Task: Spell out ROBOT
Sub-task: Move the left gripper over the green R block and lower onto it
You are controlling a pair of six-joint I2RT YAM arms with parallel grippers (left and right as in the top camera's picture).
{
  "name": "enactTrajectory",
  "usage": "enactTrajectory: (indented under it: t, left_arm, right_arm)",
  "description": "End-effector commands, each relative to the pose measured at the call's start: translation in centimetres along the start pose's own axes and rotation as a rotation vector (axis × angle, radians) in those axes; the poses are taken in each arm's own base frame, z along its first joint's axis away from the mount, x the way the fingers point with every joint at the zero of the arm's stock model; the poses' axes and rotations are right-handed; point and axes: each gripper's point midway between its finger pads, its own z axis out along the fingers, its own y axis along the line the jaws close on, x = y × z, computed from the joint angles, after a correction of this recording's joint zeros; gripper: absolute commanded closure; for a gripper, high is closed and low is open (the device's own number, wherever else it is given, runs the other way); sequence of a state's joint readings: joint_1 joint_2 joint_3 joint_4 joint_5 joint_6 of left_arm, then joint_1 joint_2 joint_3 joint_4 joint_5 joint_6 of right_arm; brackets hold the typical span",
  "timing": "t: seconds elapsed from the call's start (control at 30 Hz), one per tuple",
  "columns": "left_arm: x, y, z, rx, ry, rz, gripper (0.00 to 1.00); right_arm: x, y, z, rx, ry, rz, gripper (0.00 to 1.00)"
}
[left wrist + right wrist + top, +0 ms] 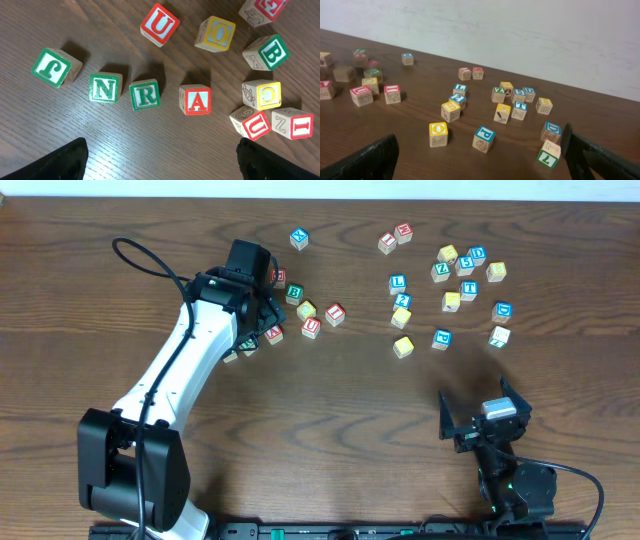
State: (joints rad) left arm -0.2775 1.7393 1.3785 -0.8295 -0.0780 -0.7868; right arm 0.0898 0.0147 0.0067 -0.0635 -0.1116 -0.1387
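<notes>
Beneath the left pincer [165, 167], whose fingers stand spread wide with nothing between them, you will find the green R cube [145, 95] lying flat on the table [150, 145], just beside the green N cube [105, 88] on one side and near the red A cube [196, 99] on the other. The green B cube [270, 52] and a yellow O cube [217, 33] lie farther off in the same cluster, the B turned askew close to the yellow C cube [263, 94]. Across the table, the right pincer [480, 167] is likewise spread and empty; ahead of it sit a second yellow O cube [438, 134] and what appears to be the blue T cube [520, 110], though its letter is small in that view. Treat each cube as light, rigid wood with smooth painted faces: it should not deform, but it may twist or slide if you grip it off centre. Take the R by two opposite side faces, square and centred, choosing the pair that does not face the N and A, since those gaps look too tight for a finger.
</notes>
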Motion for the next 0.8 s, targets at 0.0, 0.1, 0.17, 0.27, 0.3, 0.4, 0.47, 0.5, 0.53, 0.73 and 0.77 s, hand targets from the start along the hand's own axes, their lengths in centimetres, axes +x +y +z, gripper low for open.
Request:
enactTrajectory:
  t: [0.0,0.1,0.17,0.27,0.3,0.4,0.47,0.5,0.53,0.73,0.77]
  left_arm:
    - [0.6,0.7,0.7,-0.036,0.006,-0.011,0.07]
    - [1.0,1.1,1.0,-0.047,0.015,-0.025,0.11]
    - [1.1,0.9,1.0,-0.045,0.016,-0.021,0.12]
    - [1.5,0.6,0.9,-0.042,0.017,-0.007,0.12]
    - [1.7,0.4,0.9,-0.041,0.017,-0.002,0.12]
    - [1.8,0.8,1.2,-0.072,-0.011,-0.010,0.12]
    - [2.2,0.9,1.7,-0.083,-0.004,-0.002,0.12]
    - [2.3,1.0,2.1,-0.092,0.003,0.000,0.12]
    - [2.5,1.0,2.6,-0.101,0.010,0.002,0.12]
    - [3.4,1.3,5.8,-0.154,0.052,0.015,0.16]
    - [3.5,1.3,6.4,-0.160,0.057,0.017,0.17]
  right_arm:
    - [0.1,0.0,0.0,0.000,0.002,0.011,0.01]
    - [0.1,0.0,0.0,0.000,0.001,0.011,0.01]
    - [0.1,0.0,0.0,0.000,0.002,0.011,0.01]
    - [0.1,0.0,0.0,0.000,0.002,0.011,0.01]
    - [0.1,0.0,0.0,0.000,0.001,0.011,0.01]
    - [0.1,0.0,0.0,0.000,0.002,0.011,0.01]
    - [0.1,0.0,0.0,0.000,0.002,0.011,0.01]
    - [0.1,0.0,0.0,0.000,0.002,0.011,0.01]
    - [0.1,0.0,0.0,0.000,0.002,0.011,0.01]
    - [0.1,0.0,0.0,0.000,0.002,0.011,0.01]
    - [0.1,0.0,0.0,0.000,0.002,0.011,0.01]
